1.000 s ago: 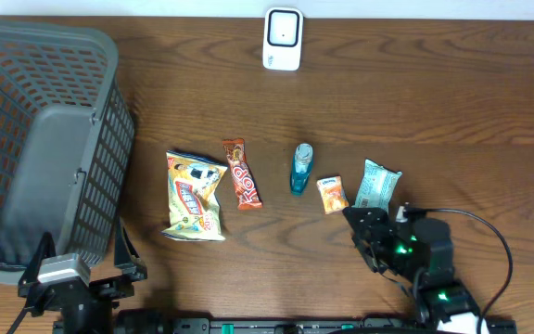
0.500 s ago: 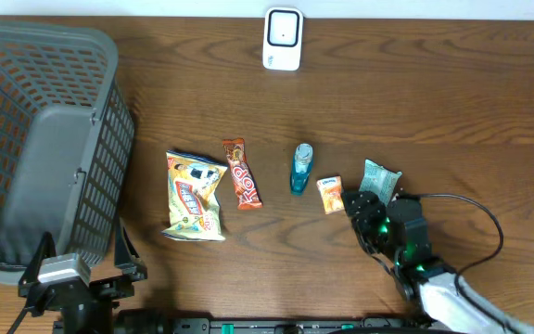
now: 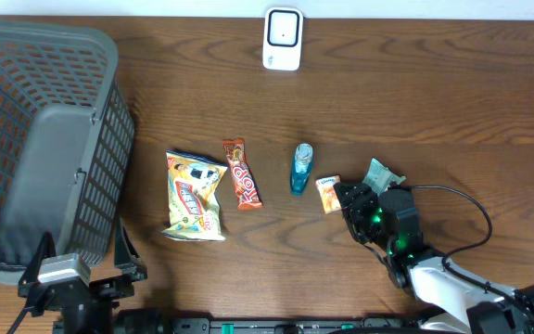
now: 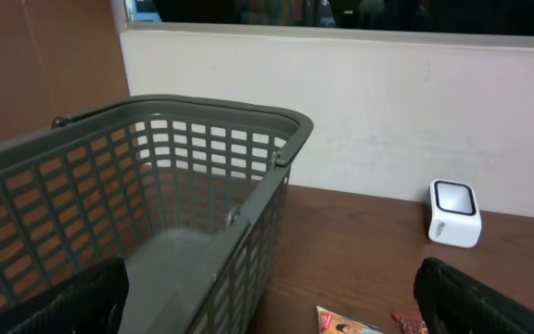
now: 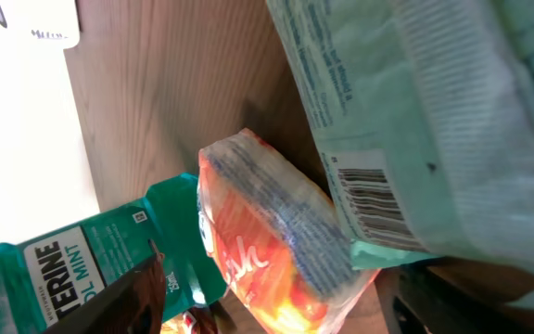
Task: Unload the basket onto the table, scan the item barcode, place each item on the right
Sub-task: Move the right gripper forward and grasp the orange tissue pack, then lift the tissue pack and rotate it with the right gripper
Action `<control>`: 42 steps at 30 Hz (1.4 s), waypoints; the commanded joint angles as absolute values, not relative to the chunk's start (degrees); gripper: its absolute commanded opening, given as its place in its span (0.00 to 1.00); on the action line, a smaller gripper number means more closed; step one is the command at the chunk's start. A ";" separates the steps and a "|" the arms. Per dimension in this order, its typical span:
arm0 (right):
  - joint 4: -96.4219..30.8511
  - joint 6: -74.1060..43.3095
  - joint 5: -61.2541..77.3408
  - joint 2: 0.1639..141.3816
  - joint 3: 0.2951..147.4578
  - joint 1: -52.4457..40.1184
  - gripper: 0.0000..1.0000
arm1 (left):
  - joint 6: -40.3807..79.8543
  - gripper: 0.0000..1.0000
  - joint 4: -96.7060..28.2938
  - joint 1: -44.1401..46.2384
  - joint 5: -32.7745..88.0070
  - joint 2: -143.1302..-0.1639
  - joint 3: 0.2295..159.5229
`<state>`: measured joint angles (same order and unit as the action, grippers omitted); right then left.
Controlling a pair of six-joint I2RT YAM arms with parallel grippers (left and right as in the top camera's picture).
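My right gripper (image 3: 349, 206) is low over the table beside a small orange packet (image 3: 328, 194). In the right wrist view, the orange packet (image 5: 276, 250) lies between the two dark fingers with a gap on each side, so the jaws are open around it. A pale teal packet (image 5: 415, 121) with a printed barcode (image 5: 369, 199) overlaps its right side. The white scanner (image 3: 283, 39) stands at the table's far edge. My left gripper (image 4: 272, 301) stands wide open and holds nothing, near the basket.
A grey mesh basket (image 3: 26, 139) fills the left side. A yellow snack bag (image 3: 196, 196), a red-brown bar (image 3: 241, 173) and a teal mint bottle (image 3: 301, 168) lie in a row left of the orange packet. The bottle (image 5: 72, 264) is close to my right gripper's left finger.
My right gripper has moved up and left to the orange packet, and its jaws have narrowed. It now covers much of the pale teal packet. The left arm has not moved.
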<state>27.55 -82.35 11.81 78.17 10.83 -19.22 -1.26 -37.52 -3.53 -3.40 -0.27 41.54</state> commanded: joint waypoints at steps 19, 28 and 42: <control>18.15 -76.23 12.27 86.87 11.60 -18.72 0.01 | -0.78 0.98 -37.45 -3.40 -4.14 -0.16 41.56; 3.27 -75.75 18.81 70.08 11.62 -15.99 0.01 | -0.78 0.98 -37.45 -3.40 -4.14 -0.16 41.56; -12.45 -87.00 39.24 38.76 12.16 -12.16 0.01 | -0.78 0.98 -37.45 -3.40 -4.14 -0.16 41.56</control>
<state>-12.19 -83.02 30.55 40.34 11.70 -13.41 -1.26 -37.52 -3.53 -3.40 -0.27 41.54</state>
